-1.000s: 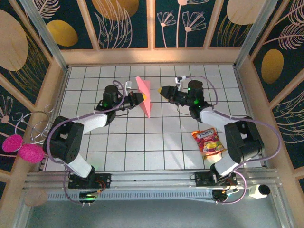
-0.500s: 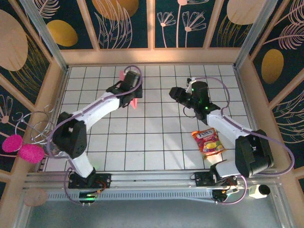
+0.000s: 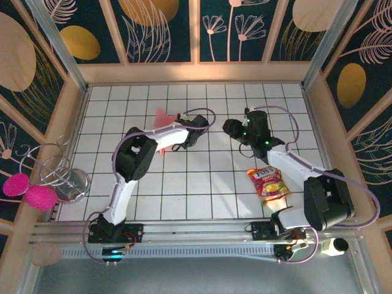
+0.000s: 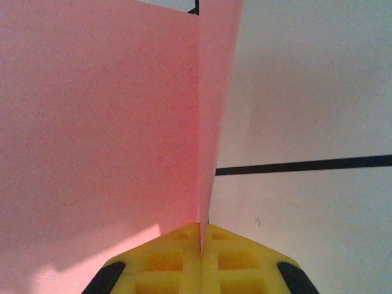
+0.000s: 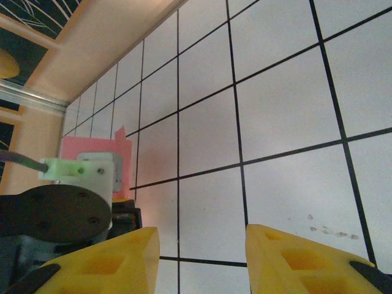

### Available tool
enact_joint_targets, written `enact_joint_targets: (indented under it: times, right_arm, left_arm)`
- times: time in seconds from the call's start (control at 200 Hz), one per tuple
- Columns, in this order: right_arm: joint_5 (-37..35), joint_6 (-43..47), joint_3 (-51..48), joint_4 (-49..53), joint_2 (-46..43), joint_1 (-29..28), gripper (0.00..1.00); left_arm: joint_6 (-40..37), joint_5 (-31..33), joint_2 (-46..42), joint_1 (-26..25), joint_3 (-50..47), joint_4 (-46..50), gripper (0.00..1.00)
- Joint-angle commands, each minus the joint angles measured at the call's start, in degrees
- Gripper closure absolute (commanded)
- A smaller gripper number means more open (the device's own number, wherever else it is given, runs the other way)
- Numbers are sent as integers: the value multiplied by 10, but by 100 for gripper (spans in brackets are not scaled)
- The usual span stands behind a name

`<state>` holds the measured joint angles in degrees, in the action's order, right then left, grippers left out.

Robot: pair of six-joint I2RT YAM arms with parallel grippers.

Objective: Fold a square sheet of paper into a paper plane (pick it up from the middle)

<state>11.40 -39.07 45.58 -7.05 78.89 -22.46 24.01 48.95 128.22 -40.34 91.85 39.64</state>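
The left gripper (image 4: 201,244) is clamped on the pink paper (image 4: 98,122), which rests on the bench (image 4: 306,214). The right gripper (image 5: 202,257) stands apart, empty. Seemingly only a centre crease exists; nose and wing folds remain.

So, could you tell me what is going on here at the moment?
The left gripper is shut on a folded pink sheet of paper, holding it on the tiled table. The right gripper is open and empty nearby. A snack packet lies untouched beside the right arm.
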Motion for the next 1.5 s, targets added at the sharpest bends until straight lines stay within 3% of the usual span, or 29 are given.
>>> enact_joint_targets:
  times: [0.0,0.22,0.37,0.711,0.911,0.981,1.116,1.281,1.497]
  right_arm:
    - [-10,4,-5,-2,-2,5,58]
    - [-4,1,-3,-4,11,5,59]
    - [-8,-1,-1,-5,14,6,59]
    - [-28,-8,-1,7,9,12,58]
    - [-57,-12,-5,12,0,12,56]
    - [-62,-14,-7,11,-3,13,53]
    - [-47,-17,-5,7,0,13,50]
    - [-9,-23,-6,-13,20,12,49]
    - [14,-34,-8,-35,39,11,48]
  left_arm:
    - [-1,47,34,-9,27,40,98]
    - [10,24,60,-18,42,40,89]
    - [22,-35,46,-18,41,28,81]
    - [82,-256,-65,-18,-13,-63,65]
    - [137,-456,-170,-18,-110,-188,57]
    - [153,-500,-208,-18,-145,-231,54]
    - [156,-490,-270,-10,-184,-258,46]
    - [155,-478,-313,43,-248,-288,36]
    - [159,-482,-305,93,-294,-312,29]
